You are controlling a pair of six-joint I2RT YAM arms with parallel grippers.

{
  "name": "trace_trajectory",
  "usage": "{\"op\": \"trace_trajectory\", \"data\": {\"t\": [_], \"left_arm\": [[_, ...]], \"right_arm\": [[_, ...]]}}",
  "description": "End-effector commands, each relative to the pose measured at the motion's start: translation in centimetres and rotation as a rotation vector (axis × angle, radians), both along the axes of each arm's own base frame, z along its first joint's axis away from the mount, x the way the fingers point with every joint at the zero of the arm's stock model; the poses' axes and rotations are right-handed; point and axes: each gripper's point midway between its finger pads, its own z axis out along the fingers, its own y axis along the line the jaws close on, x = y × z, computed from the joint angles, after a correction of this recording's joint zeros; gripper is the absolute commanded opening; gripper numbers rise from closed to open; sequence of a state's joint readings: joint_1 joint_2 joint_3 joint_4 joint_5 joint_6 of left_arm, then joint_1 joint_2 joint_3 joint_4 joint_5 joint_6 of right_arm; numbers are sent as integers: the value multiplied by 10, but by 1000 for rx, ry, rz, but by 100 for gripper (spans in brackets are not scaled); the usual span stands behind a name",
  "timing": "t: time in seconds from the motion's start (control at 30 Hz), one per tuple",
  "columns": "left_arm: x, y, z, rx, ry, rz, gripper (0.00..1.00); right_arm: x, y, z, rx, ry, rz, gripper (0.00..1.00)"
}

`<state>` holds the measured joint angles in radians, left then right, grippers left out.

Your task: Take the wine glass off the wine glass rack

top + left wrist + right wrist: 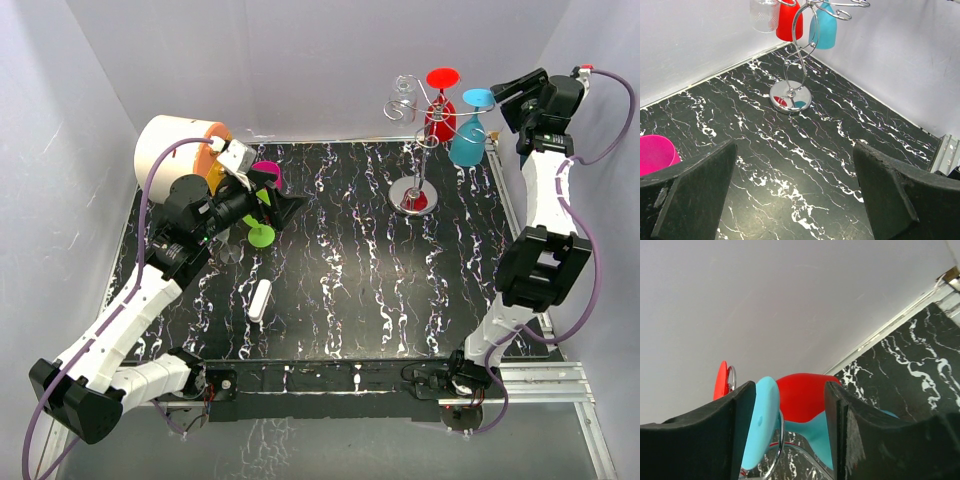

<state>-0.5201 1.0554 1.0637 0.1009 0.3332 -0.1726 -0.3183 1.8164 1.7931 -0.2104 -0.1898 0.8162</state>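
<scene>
The silver wire wine glass rack (413, 195) stands at the back right of the table, and its round base shows in the left wrist view (790, 96). A red wine glass (440, 112) and a blue wine glass (469, 140) hang upside down from its arms. My right gripper (503, 95) is open. In the right wrist view (790, 390) its fingers straddle the blue glass's stem (812, 432), with the left finger against the foot disc (760, 422). My left gripper (285, 205) is open and empty over the table (795, 200).
A pink glass and a green glass sit by my left gripper, the pink bowl at the left edge of the left wrist view (655, 152). A clear glass (765, 15) also hangs on the rack. A cream drum (175, 145) lies back left. A small white piece (260, 300) lies mid-table.
</scene>
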Motion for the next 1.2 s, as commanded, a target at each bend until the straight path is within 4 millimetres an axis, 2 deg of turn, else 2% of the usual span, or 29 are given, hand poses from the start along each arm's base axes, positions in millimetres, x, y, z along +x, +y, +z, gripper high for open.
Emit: {"op": "trace_trajectory", "data": {"t": [0.0, 0.2, 0.57, 1.17], "left_arm": [[-3, -2, 10, -16, -43, -13, 99], [-3, -3, 9, -14, -41, -17, 99], [-2, -4, 7, -9, -35, -20, 99], [-2, -4, 8, -9, -37, -25, 99]], "right_arm": [[11, 7, 39, -1, -124, 60, 51], [15, 11, 39, 34, -127, 82, 38], [16, 14, 37, 34, -123, 100, 26], [11, 12, 60, 4, -150, 84, 2]]}}
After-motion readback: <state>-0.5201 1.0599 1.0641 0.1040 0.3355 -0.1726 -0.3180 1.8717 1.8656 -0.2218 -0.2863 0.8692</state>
